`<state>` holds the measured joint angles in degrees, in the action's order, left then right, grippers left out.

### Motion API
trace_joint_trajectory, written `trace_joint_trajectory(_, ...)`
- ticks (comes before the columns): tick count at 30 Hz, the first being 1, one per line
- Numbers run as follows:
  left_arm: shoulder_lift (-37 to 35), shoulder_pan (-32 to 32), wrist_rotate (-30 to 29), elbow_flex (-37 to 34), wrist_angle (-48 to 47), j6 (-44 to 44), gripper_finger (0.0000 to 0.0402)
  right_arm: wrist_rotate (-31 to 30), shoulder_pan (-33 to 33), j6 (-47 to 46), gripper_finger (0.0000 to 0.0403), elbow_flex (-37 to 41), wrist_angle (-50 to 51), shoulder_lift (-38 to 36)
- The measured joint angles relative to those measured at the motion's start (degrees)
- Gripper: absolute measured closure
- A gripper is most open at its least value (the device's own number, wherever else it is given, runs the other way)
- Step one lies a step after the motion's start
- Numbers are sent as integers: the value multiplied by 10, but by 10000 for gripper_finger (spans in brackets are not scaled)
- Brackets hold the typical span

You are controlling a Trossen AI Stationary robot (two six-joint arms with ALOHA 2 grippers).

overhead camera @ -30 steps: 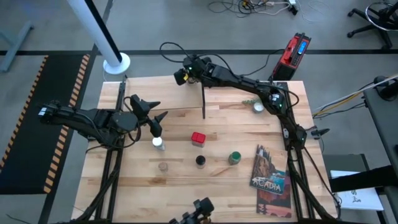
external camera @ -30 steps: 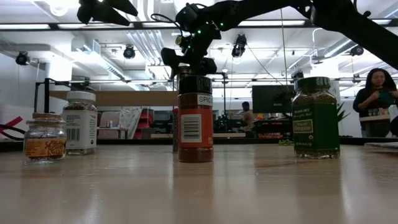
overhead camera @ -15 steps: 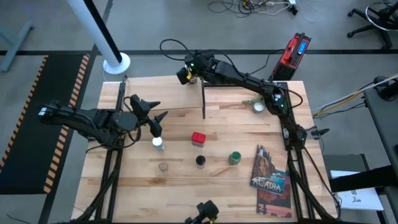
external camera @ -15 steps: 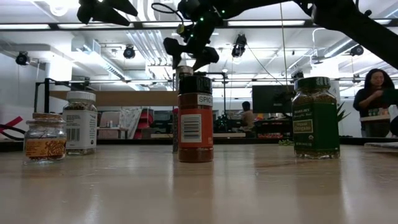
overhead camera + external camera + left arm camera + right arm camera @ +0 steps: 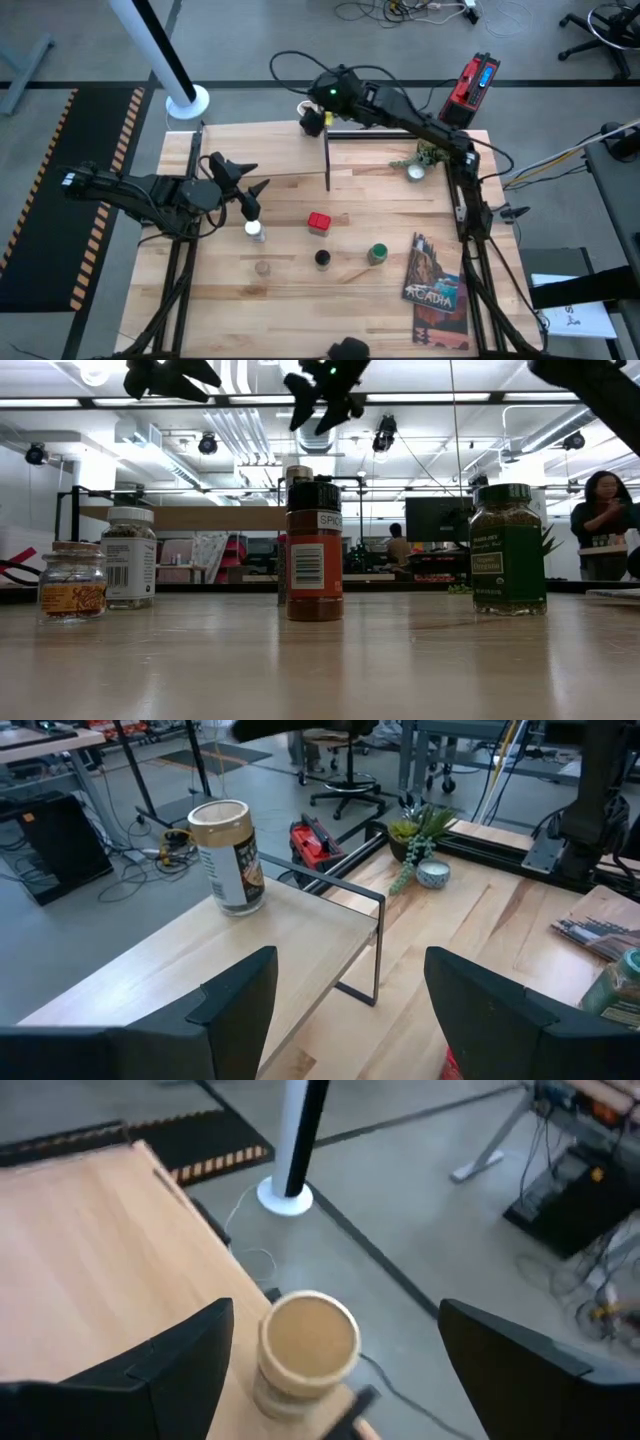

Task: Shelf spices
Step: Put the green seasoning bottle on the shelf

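A robot lab is shown. A wooden table is set on a grey floor with loose cables. Ceiling lights, screens and work desks are seen behind.

My right arm stretches across the far side of the desk, its tool raised near the far edge with both fingers spread wide and nothing between them. My left arm lies low along the left side, its tool held above the surface, fingers apart and empty too, pointing toward the middle
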<state>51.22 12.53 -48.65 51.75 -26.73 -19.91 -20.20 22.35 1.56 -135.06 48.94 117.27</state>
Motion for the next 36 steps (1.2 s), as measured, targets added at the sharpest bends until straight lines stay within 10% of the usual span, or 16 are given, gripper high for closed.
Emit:
trace_joint_trajectory(11,12,0,2,0,0,-1,159,281,-19,80,91,3,264,-62)
trace_joint_trajectory(36,21,0,4,0,6,14,159,273,-281,-23,152,8,411,-65)
